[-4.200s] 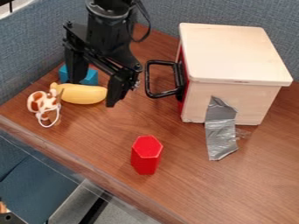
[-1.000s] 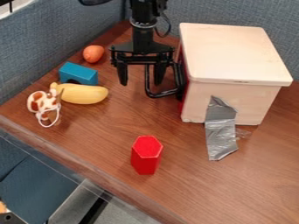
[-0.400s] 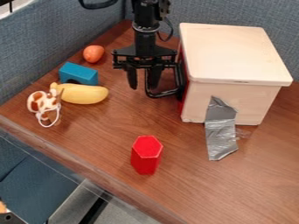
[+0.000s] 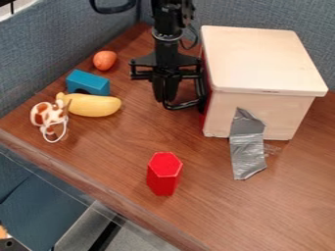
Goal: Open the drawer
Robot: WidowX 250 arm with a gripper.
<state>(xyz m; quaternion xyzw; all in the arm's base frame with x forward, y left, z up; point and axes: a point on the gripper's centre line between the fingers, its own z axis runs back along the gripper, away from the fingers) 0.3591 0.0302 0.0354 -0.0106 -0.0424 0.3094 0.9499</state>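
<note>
Red-fronted drawer (image 4: 205,112), upper right of centre, shut in its wooden box (image 4: 258,59); the tool (image 4: 166,101), fingers together, appears clamped on the handle (image 4: 186,104), with closure done and the outward pull remaining.

gripper (image 4: 165,100) moved from near the banana (image 4: 93,105) to the black handle (image 4: 184,104), fingers drawn together, orange fruit (image 4: 104,60) revealed
</note>
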